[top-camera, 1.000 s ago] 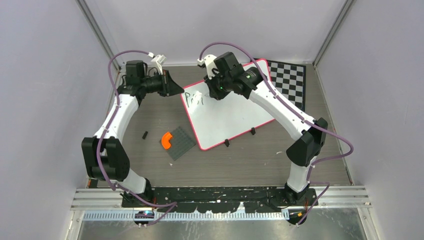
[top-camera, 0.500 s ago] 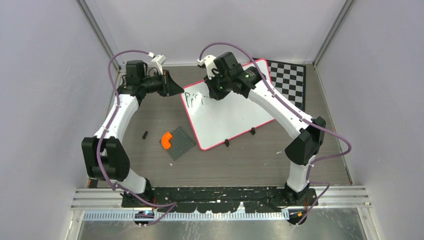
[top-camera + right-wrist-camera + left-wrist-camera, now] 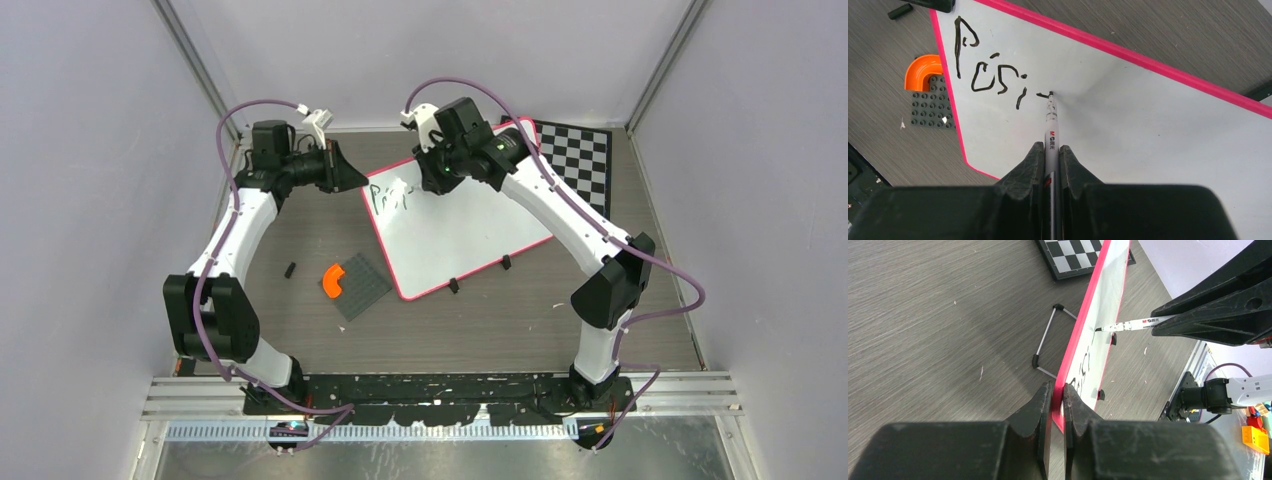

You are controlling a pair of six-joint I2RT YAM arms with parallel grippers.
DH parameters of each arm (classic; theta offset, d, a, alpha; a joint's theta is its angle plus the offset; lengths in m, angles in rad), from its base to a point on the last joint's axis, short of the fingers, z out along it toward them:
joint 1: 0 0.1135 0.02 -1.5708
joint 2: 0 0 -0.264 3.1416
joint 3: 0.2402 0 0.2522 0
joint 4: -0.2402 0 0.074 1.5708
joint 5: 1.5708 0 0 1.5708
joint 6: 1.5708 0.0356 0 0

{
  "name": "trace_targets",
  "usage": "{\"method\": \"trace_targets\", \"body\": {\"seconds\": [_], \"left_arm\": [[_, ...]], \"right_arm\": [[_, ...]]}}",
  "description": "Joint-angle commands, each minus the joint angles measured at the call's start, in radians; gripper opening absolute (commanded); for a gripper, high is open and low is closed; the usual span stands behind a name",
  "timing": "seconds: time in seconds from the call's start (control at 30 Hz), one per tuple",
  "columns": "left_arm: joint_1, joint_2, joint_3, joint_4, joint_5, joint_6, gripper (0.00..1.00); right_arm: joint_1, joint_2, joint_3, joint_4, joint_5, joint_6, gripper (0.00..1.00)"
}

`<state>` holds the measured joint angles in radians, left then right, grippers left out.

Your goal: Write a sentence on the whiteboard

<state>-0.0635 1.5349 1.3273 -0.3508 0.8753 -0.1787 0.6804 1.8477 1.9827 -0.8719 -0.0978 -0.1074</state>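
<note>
The whiteboard (image 3: 455, 225), white with a red-pink rim, stands tilted on the table. My left gripper (image 3: 1058, 390) is shut on its rim (image 3: 1083, 335) at the far left corner (image 3: 362, 187). My right gripper (image 3: 1050, 147) is shut on a white marker (image 3: 1052, 130); its tip touches the board (image 3: 1148, 125) at a short fresh stroke. The sentence (image 3: 990, 70) reads "Posi" in black, also showing in the top view (image 3: 390, 197). The right gripper (image 3: 425, 180) hangs over the board's upper left part.
A checkered chessboard (image 3: 578, 160) lies behind the whiteboard at the back right. A dark grey studded plate (image 3: 362, 285) with an orange curved piece (image 3: 333, 281) lies left of the board's near corner. A small black item (image 3: 290, 269) lies further left.
The right gripper has moved a little to the right and back along the board with the marker. The writing has gained a stroke. The left arm has not moved.
</note>
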Motion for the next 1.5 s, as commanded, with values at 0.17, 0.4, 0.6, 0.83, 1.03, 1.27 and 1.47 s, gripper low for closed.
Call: {"method": "trace_targets", "body": {"seconds": [0.17, 0.4, 0.6, 0.83, 1.03, 1.27, 1.47], "left_arm": [[-0.027, -0.012, 0.032, -0.028, 0.01, 0.003, 0.0], [-0.027, -0.011, 0.033, -0.034, 0.007, 0.011, 0.0], [-0.027, -0.005, 0.039, -0.035, 0.007, 0.012, 0.0], [-0.027, -0.009, 0.033, -0.037, 0.007, 0.012, 0.0], [-0.027, -0.016, 0.03, -0.035, 0.006, 0.012, 0.0], [-0.029, -0.02, 0.03, -0.035, 0.008, 0.01, 0.0], [-0.03, -0.021, 0.03, -0.035, 0.009, 0.009, 0.0]], "right_arm": [[-0.001, -0.009, 0.079, 0.024, -0.014, -0.014, 0.0], [0.0, 0.006, 0.054, 0.025, -0.016, -0.012, 0.0], [0.0, -0.035, -0.045, 0.047, -0.019, 0.0, 0.0], [0.004, -0.062, -0.089, 0.043, -0.019, 0.003, 0.0], [0.003, -0.075, -0.074, 0.02, 0.019, -0.026, 0.0], [0.002, -0.079, -0.004, -0.015, 0.039, -0.045, 0.0], [0.003, -0.067, 0.035, -0.015, 0.049, -0.053, 0.0]]}}
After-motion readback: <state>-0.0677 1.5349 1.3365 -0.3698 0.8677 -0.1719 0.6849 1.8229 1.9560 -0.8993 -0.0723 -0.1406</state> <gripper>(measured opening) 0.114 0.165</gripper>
